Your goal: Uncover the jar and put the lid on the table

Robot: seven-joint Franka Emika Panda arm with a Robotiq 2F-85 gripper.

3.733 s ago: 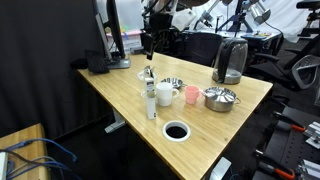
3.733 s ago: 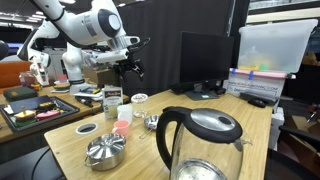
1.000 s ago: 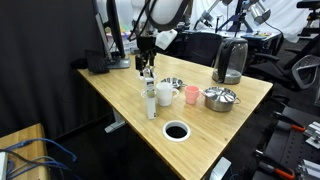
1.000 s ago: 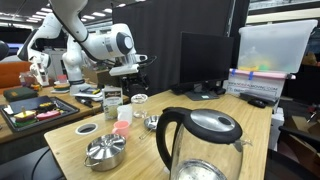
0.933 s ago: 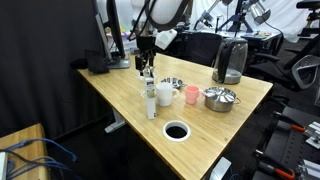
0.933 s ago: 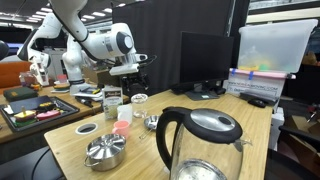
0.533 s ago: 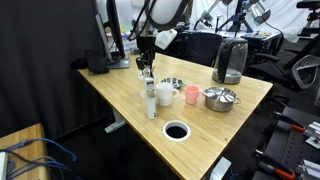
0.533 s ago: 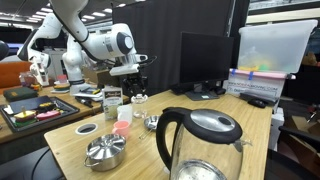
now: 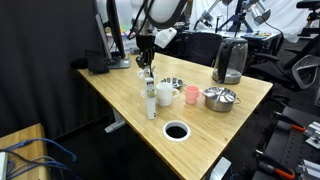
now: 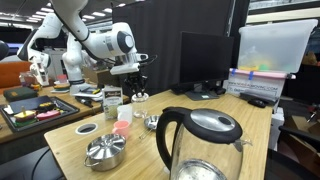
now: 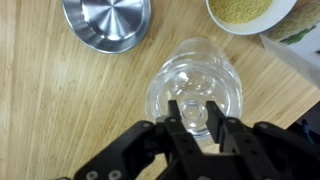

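In the wrist view the jar (image 11: 158,98) is a tall clear glass container on the table (image 11: 60,110), and the transparent lid (image 11: 200,68) sits on top of it. My gripper (image 11: 194,105) hangs straight above. Its two black fingers are shut on the small round knob at the lid's middle. In both exterior views the gripper (image 9: 147,68) (image 10: 138,88) is down over the jar (image 9: 148,79) (image 10: 139,100) at the far side of the group of dishes. The lid lies flat on the jar.
A steel bowl (image 11: 105,22) and a dish of yellow grains (image 11: 250,12) lie close to the jar. On the table stand a white cup (image 9: 163,93), a carton (image 9: 150,100), a pink cup (image 9: 190,94), a steel pot (image 9: 218,97) and a dark kettle (image 9: 230,60). The black cable hole (image 9: 176,131) lies near the front edge.
The jaws have closed from wide open onto the lid's knob. The arm has stayed over the jar, and the lid has not lifted.
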